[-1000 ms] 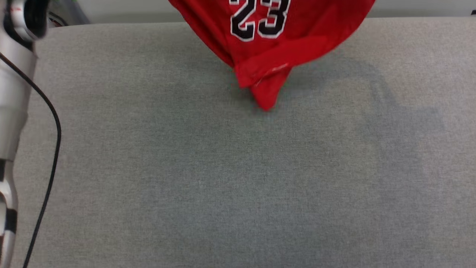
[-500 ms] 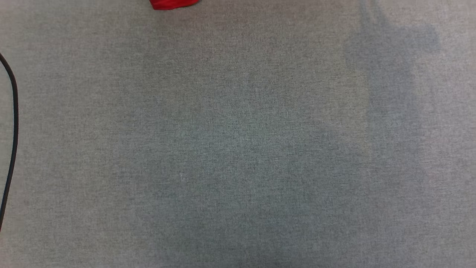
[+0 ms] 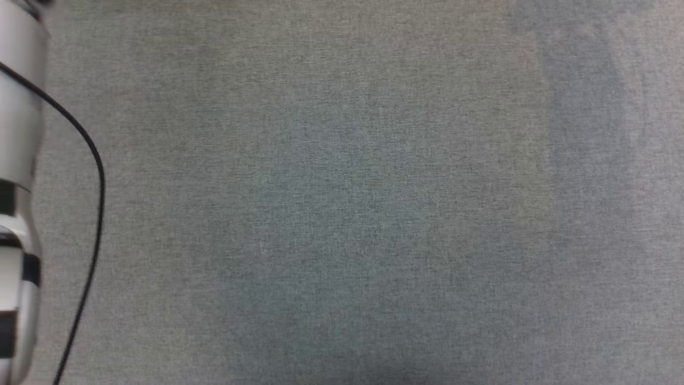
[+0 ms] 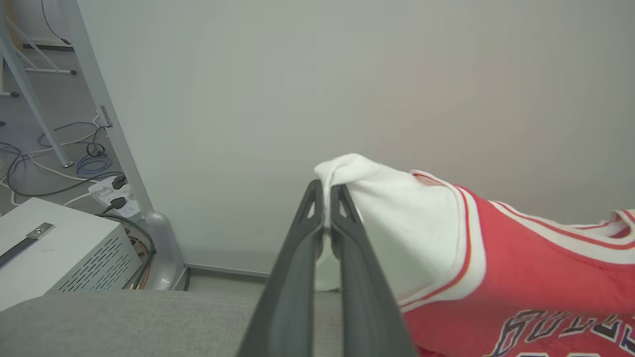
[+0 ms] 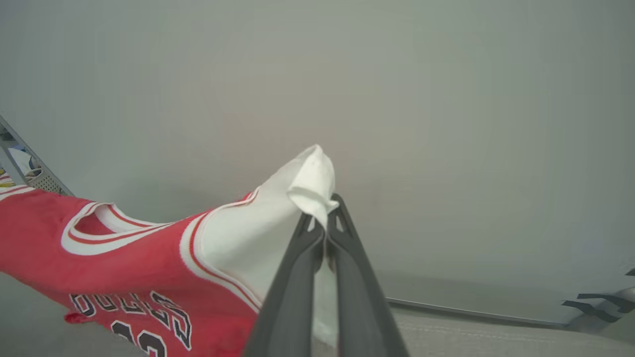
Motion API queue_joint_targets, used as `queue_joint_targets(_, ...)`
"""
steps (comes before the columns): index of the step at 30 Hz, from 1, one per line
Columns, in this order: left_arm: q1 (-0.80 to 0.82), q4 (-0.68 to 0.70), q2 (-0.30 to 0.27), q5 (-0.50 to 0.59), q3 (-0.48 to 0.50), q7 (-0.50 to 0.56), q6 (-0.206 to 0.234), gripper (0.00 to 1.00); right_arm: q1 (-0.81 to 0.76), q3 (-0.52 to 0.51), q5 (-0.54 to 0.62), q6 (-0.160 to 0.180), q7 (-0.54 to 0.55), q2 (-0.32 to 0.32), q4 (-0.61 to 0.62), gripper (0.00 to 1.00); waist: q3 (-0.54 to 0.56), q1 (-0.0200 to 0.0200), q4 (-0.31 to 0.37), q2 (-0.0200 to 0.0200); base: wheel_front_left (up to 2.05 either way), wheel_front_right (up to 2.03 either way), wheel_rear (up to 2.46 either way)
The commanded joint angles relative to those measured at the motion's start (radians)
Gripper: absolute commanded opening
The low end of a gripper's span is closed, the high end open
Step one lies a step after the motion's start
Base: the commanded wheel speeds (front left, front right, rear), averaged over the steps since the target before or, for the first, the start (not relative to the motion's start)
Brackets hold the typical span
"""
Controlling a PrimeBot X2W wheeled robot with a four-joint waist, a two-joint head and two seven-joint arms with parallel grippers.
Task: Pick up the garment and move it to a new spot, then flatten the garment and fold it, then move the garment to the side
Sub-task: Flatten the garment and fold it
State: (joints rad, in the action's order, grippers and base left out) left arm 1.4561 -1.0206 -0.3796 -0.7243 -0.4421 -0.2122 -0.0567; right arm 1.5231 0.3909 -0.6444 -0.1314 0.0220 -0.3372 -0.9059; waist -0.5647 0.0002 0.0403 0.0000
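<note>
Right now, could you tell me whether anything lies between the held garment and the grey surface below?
Nothing visible does. The left gripper and right gripper each pinch a white sleeve of the garment, and the grey surface shows no obstacle; a black cable and pale forearm sit at its left edge.

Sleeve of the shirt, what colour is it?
The sleeve is white, clearest in the left wrist view.
</note>
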Motion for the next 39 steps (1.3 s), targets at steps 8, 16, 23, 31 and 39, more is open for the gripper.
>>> queue_joint_targets(8, -0.262, -0.042, 0.061, -0.066, 0.03, -0.043, -0.046, 0.0, -0.332, 0.153, -0.169, 0.001, 0.004, -0.062, 0.132, 0.0, 0.085, -0.0002, -0.031, 0.0, 0.0, 0.0, 0.0)
queue_joint_targets(16, -0.57, 0.095, 0.08, -0.046, 0.081, -0.049, -0.06, 0.0, -0.649, 0.191, -0.278, 0.001, -0.027, -0.147, 0.267, 0.0, 0.2, -0.0002, -0.06, 0.0, 0.0, 0.0, 0.0)
queue_joint_targets(23, -0.847, 0.257, 0.079, 0.013, 0.129, -0.049, -0.045, 0.0, -0.9, 0.153, -0.317, 0.001, -0.045, -0.191, 0.339, 0.0, 0.322, -0.0002, -0.077, 0.0, 0.0, 0.0, 0.0)
queue_joint_targets(31, -1.09, 0.38, 0.051, -0.005, 0.162, -0.045, -0.007, 0.0, -1.182, 0.055, -0.334, 0.001, -0.03, -0.208, 0.434, 0.0, 0.432, -0.0002, -0.075, 0.0, 0.0, 0.0, 0.0)
queue_joint_targets(39, -1.331, 0.559, 0.033, -0.026, 0.164, 0.003, 0.082, 0.0, -1.453, -0.078, -0.314, 0.001, 0.01, -0.155, 0.516, 0.0, 0.491, -0.0002, -0.058, 0.0, 0.0, 0.0, 0.0)
